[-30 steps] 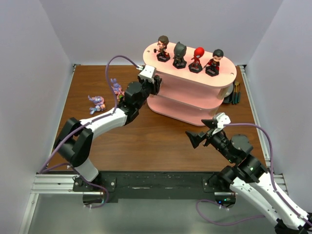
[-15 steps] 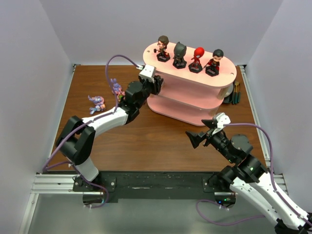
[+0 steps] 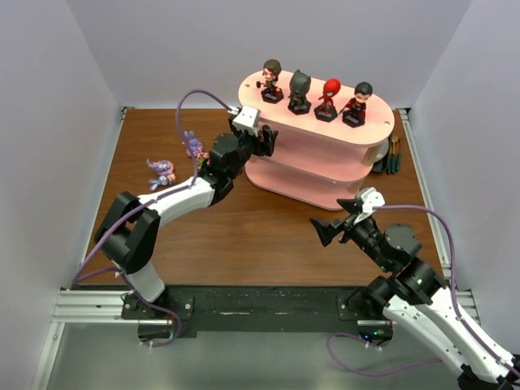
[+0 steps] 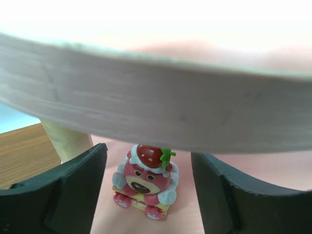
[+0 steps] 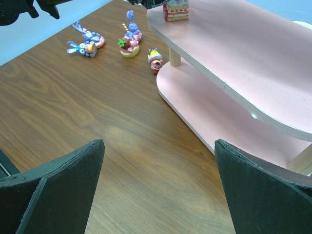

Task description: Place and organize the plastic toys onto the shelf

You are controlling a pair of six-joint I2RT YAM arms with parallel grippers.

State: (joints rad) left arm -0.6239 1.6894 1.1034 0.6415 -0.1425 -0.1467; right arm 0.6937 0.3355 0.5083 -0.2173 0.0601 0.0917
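A pink bear toy (image 4: pixel 144 181) with a strawberry on its head is found at the lower centre of the left wrist view, stood upright on a pink board (image 4: pixel 183 217) of the shelf (image 3: pixel 325 150). A pale board edge (image 4: pixel 156 105) is stretched across the frame above it, and a short post (image 4: pixel 66 139) is seen to its left. The toy is flanked by the two dark fingers (image 4: pixel 58 195) of the left gripper (image 3: pixel 266 143), which is released: a strip of pink board is visible on each side between finger and toy, so nothing is grasped. In the overhead view this gripper is placed at the shelf's left end, under the top board.

On the top board four figurines are lined up left to right: brown-haired (image 3: pixel 271 80), black-masked (image 3: pixel 300 89), red-masked (image 3: pixel 328 99) and black-haired (image 3: pixel 357 104).

On the table (image 3: pixel 244 236), at the upper left of the right wrist view, two purple-blue long-eared creatures (image 5: pixel 84 48) are laid close together, with a third (image 5: pixel 130 35) to their right. A small red-and-yellow toy (image 5: pixel 155 59) is set just beside the shelf's lowest board.

The right gripper (image 5: pixel 158 146) is held wide apart and empty above bare wood, at the lower right of the overhead view. Dark pens (image 3: pixel 393 154) are laid to the right of the shelf.
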